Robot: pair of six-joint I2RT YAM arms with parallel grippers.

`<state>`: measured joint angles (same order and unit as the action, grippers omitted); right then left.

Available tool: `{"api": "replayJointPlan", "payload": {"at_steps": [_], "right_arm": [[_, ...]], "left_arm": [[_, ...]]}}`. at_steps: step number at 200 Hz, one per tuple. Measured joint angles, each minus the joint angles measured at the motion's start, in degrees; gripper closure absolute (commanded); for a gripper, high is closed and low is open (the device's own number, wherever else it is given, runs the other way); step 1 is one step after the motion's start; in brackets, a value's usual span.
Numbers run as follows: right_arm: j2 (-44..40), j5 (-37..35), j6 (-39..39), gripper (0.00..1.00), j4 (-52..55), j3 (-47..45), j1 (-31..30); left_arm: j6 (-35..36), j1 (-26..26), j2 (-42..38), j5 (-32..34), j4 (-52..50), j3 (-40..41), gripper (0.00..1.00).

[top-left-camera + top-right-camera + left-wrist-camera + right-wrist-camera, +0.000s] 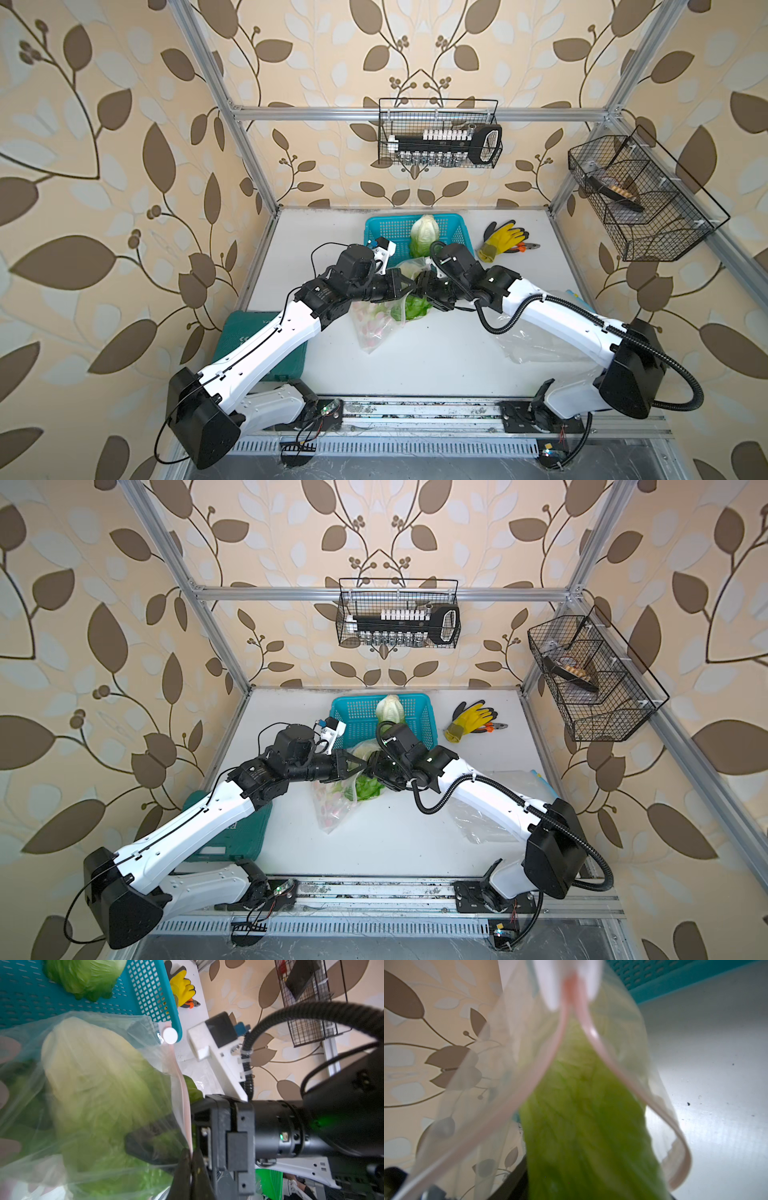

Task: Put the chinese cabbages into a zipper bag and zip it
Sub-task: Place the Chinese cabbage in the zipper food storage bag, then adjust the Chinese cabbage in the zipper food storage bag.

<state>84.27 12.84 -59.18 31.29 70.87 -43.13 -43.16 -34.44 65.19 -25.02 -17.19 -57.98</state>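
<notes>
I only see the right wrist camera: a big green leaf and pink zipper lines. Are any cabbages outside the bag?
Observer: Yes, one cabbage lies in the basket.
Child: What's holding the bag?
Observer: The left gripper is shut on the zipper edge of the bag.
Child: Is a whole cabbage inside?
Observer: The left wrist view shows a pale head through the plastic.
</notes>
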Motion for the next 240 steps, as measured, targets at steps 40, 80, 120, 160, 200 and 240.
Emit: {"api": "replayJointPlan", "payload": {"at_steps": [40,80,120,160,200,240], "right_arm": [[-4.5,3.3,6.1,0.2,6.1,1.2,3.3],[-12.8,4.1,6.1,0.23,7.5,-3.9,8.7],[-15.9,4.1,2.8,0.47,6.1,-13.2,11.1],[-12.0,6.1,1.3,0.58,1.2,-15.7,10.9],[-9.7,7.5,0.3,0.53,-4.2,-18.5,10.6],[-12.1,8.3,2.8,0.46,-2.7,-17.3,10.6]], "left_arm": [[-2.3,3.0,-0.1,0.2,1.1,0.0,1.0],[-2.3,3.0,0.3,0.0,1.1,0.0,1.0],[-2.3,3.0,1.0,-0.1,1.1,0.0,1.0],[-2.3,3.0,1.0,-0.1,1.1,0.0,1.0],[-2.1,3.0,1.0,0.0,0.6,0.0,1.0],[-2.0,3.0,1.0,0.0,0.2,0.0,1.0]]}}
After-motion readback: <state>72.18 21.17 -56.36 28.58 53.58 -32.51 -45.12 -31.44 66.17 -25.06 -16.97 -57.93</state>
